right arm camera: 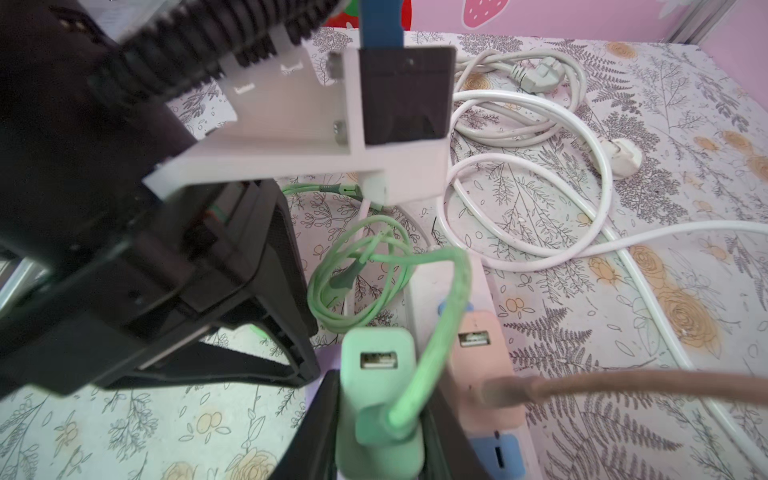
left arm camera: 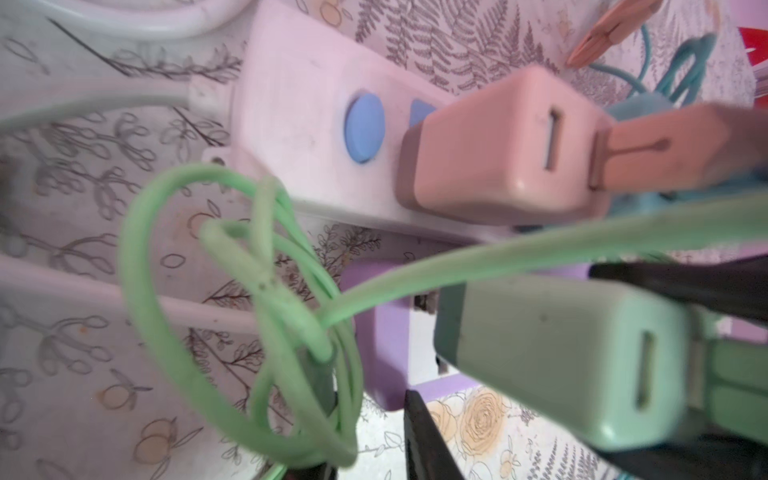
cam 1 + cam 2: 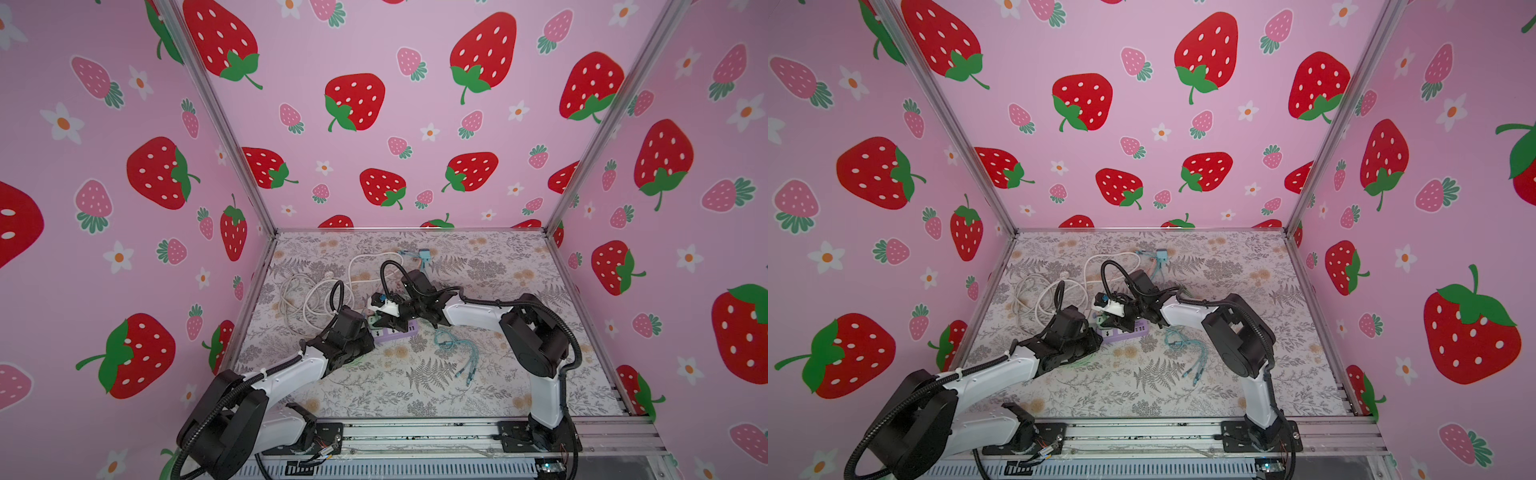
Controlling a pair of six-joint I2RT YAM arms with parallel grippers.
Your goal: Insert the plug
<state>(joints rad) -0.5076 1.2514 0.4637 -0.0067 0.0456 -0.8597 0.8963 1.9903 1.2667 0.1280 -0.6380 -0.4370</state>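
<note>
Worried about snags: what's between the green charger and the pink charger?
A green cable runs between the green charger and pink charger, in the right wrist view.

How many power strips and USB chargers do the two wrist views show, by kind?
Power strips: 2 (white power strip, purple power strip)
USB chargers: 2 (pink charger, green charger)
Total: 4

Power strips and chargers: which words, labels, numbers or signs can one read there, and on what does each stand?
No text can be read.
Purple power strip: dark marks at its end, too small to read.
Green charger: no print shows.
White bracket: raised marks, blurred.
</note>
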